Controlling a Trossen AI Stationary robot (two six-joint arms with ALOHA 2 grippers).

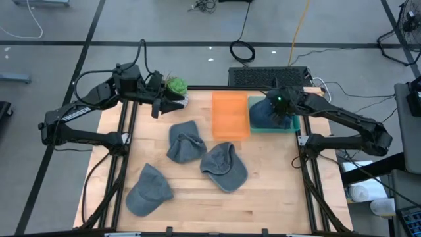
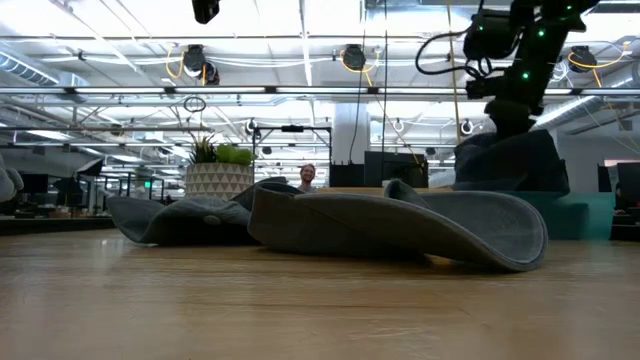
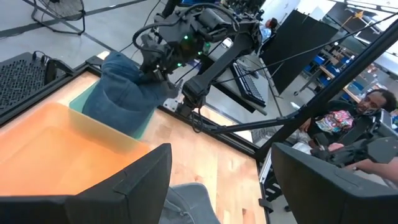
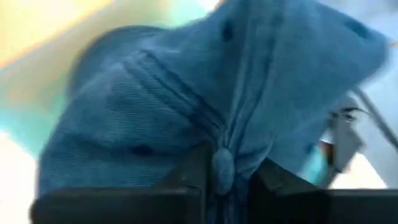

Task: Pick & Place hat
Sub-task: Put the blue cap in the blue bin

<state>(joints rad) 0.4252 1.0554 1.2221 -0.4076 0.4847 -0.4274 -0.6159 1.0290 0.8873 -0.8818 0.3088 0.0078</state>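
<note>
Four grey-blue caps share your wooden worktop point(image 1: 263, 197). Taking the orange bin point(image 1: 230, 115) as the landmark: nearest you, well forward of it and toward the left arm's side, lies the front cap point(image 1: 148, 191), flat and alone. Closer to the bin, just in front of it, sit the middle cap point(image 1: 185, 141) and the brimmed cap point(image 1: 224, 166), their edges touching or nearly so. Beside the bin, against its right-arm side, stands the teal bin point(image 1: 284, 128), and in it rests the held cap point(image 1: 266, 113), bunched upward. Your right hand point(image 4: 221, 171) sits directly over that bin with its two fingers pinched together on a fold at the cap's crown; the wrist camera shows cloth gathered between them. On the bin's other side, near the worktop's far edge, your left hand point(image 1: 158, 105) hovers beside a potted plant point(image 1: 175, 85); its fingers point(image 3: 134, 180) stand wide apart with nothing between them. Beyond the worktop, on the right arm's side, a seated person point(image 3: 348, 127) watches.
</note>
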